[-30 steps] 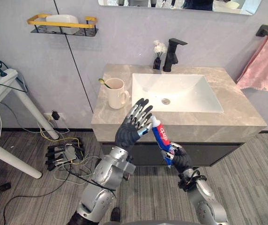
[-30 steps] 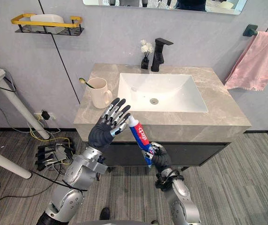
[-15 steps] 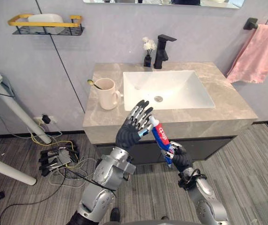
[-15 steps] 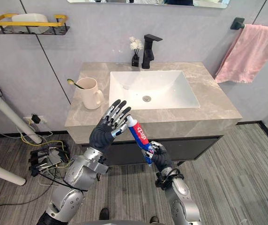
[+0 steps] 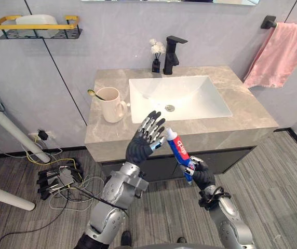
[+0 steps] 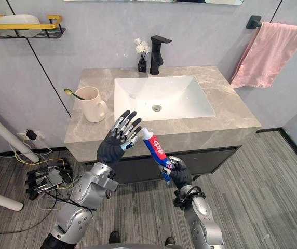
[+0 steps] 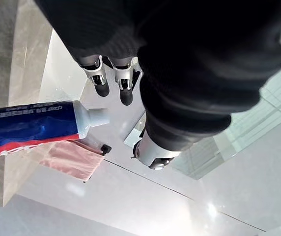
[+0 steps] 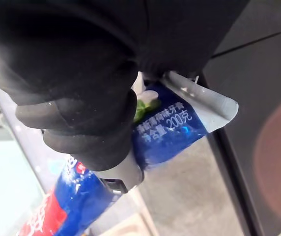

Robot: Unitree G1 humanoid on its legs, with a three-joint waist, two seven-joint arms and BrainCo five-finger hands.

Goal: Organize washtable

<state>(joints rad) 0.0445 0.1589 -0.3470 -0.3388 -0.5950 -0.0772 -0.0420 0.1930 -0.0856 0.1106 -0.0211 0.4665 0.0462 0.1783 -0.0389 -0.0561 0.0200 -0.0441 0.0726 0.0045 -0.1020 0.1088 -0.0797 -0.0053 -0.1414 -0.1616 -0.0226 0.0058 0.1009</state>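
Observation:
A blue and red toothpaste tube with a white cap stands nearly upright in front of the washtable. My right hand is shut on its lower crimped end. My left hand is raised beside the cap with straight fingers, open, its fingertips just clear of the cap. A cream mug with a spoon-like handle sticking out stands on the counter's left part.
A white sink basin fills the counter's middle, with a black tap and a small flower vase behind it. A pink towel hangs at the right. A yellow wall shelf is upper left. Cables lie on the floor.
The camera has shifted, so the washtable sits slightly higher and further left in view. Both hands and the toothpaste tube keep the same pose relative to each other.

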